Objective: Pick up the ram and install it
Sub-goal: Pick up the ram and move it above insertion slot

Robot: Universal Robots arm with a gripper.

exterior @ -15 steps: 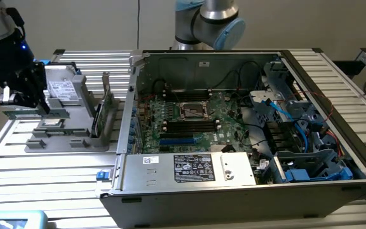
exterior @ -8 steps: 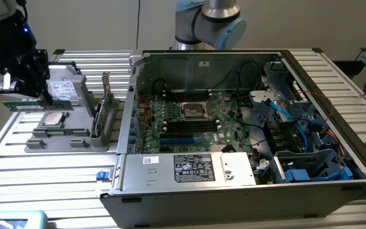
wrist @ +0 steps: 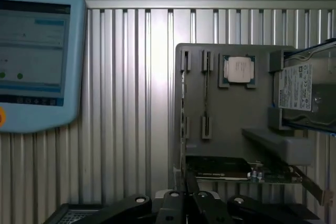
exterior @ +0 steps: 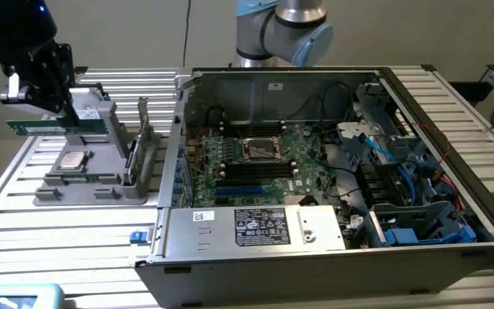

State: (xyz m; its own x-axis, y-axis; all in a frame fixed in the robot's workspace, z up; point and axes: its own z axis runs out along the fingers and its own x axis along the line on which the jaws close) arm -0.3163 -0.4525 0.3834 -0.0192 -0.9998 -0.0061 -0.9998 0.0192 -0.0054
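The robot's black hand [exterior: 65,116] is clamped on the ram [exterior: 33,126], a thin green stick held level just above the grey parts holder [exterior: 92,190]. The holder sits on the slatted tabletop [exterior: 24,232], and the ram is well apart from the open computer case [exterior: 229,277] on the exterior view's right. Likely risks are that the stick tilts or slips in so small a grip, clips the case wall, or meets the black memory slots [exterior: 256,168] crooked and jams.
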